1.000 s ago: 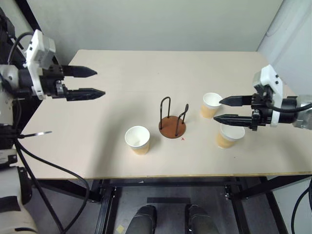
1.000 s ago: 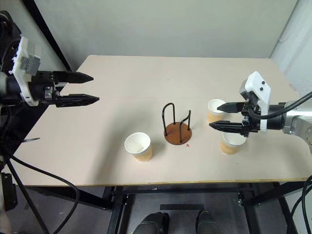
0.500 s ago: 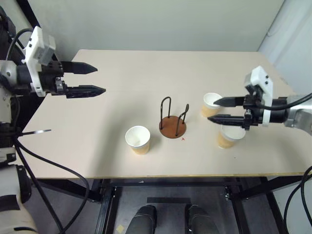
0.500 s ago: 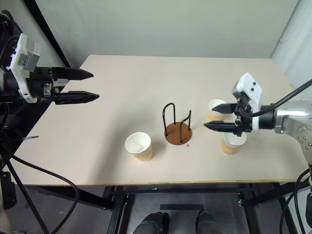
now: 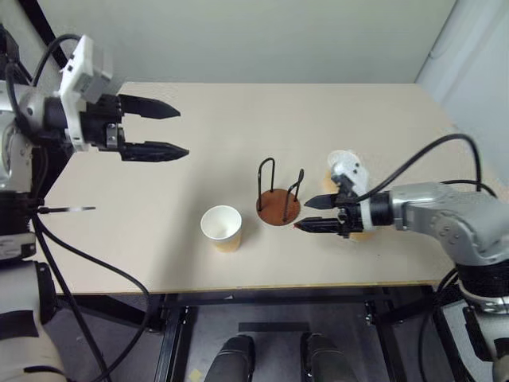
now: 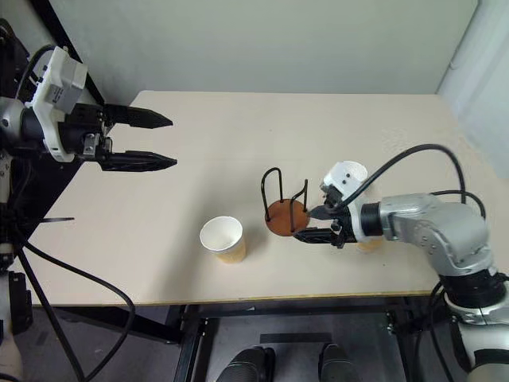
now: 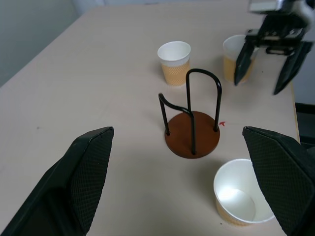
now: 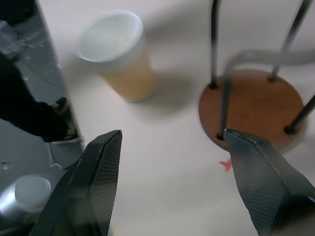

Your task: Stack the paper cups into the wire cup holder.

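Right pincer (image 5: 312, 215) hangs wide and empty beside the wire cup holder (image 5: 277, 196), its arm hiding two paper cups (image 7: 174, 62); left pincer (image 5: 175, 130) gapes well off.

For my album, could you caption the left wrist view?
Wire cup holder on the table, three paper cups around it, none stacked.

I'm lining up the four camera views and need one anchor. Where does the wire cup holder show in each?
Left eye view: wire cup holder at table centre, right of the lone paper cup.
Right eye view: centre, just left of the right gripper.
Left wrist view: middle of the picture.
Right wrist view: its brown base at the right.
Shared landmark: the small red mark beside the base.
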`<state>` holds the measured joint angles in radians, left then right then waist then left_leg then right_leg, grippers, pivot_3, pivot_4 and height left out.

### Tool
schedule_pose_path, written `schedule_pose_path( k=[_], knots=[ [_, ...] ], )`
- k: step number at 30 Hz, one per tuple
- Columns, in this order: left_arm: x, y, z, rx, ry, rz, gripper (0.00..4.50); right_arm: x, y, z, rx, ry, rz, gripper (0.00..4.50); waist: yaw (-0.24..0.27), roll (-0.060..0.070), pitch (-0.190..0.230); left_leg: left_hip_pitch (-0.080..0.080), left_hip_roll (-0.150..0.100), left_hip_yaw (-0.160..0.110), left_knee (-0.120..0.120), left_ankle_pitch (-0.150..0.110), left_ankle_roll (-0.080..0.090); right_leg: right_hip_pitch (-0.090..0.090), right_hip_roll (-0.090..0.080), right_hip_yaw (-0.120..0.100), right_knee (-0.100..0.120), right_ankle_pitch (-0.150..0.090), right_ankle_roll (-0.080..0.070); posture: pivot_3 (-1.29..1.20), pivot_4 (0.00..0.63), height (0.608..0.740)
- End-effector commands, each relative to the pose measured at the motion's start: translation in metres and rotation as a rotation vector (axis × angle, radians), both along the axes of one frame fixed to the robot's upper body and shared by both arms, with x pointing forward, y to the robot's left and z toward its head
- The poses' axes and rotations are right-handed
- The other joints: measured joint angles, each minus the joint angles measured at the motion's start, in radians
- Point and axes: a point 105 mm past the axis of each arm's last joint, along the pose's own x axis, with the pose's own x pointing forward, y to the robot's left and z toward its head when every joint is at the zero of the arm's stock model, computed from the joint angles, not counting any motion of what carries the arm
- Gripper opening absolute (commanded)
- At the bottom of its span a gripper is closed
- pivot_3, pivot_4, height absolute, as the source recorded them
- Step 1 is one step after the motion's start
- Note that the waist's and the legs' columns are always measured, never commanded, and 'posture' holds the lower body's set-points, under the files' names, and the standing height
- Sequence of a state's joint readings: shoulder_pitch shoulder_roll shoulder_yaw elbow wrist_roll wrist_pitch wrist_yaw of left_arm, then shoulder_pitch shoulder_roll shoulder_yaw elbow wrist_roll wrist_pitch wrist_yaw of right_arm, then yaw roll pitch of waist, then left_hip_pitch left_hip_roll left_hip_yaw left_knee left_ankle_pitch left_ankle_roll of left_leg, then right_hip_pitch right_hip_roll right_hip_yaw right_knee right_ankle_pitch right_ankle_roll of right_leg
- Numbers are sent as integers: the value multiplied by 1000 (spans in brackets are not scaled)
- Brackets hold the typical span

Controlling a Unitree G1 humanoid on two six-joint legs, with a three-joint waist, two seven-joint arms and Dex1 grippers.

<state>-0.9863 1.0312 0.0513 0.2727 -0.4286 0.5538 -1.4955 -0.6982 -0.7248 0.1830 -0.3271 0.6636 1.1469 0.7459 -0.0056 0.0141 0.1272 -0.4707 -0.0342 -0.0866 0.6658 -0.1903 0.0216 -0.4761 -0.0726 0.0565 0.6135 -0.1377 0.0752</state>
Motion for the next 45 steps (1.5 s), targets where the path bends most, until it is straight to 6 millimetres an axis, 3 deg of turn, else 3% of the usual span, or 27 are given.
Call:
schedule_pose_path(
  k=[1, 13, 26, 34, 37, 45],
  knots=[
    [-10, 5, 17, -14, -74, 16, 4500, 14, -1, 3, -28, -80, -38, 3400, 2, 0, 0, 0, 0, 0, 0, 0, 0, 0, 0, 0, 0, 0, 0, 0, 150, 740],
    [-12, 10, 19, -29, -95, 51, 4500, 40, 4, 10, -27, -146, -96, 3400, 3, 0, 0, 1, 0, -1, 0, 1, -1, 0, 0, 0, 0, 2, -3, 0, 150, 740],
    [-10, 13, 18, -24, -96, 63, 4500, 32, 30, 36, 51, -125, -24, 3400, 3, 0, 0, 0, 0, -1, -2, 0, -3, -2, 1, 0, -1, 2, -4, 0, 150, 740],
    [-9, 15, 18, -21, -96, 73, 4500, 29, 38, 32, 59, -96, -18, 3400, 2, 0, 0, -1, 0, -2, -2, 0, -4, -2, 1, -1, -1, 2, -5, 0, 150, 740],
    [-10, 15, 18, -20, -96, 74, 4500, 26, 41, 26, 57, -84, -19, 2818, 2, 0, 0, -1, 0, -2, -2, 0, -4, -3, 1, -1, 0, 2, -5, 0, 150, 740],
    [-10, 16, 17, -18, -97, 81, 4500, 17, 53, 2, 43, -52, -28, 26, 2, 0, 0, -1, 0, -3, -2, 0, -4, -3, 1, -1, 0, 2, -5, 0, 150, 740]
  ],
)
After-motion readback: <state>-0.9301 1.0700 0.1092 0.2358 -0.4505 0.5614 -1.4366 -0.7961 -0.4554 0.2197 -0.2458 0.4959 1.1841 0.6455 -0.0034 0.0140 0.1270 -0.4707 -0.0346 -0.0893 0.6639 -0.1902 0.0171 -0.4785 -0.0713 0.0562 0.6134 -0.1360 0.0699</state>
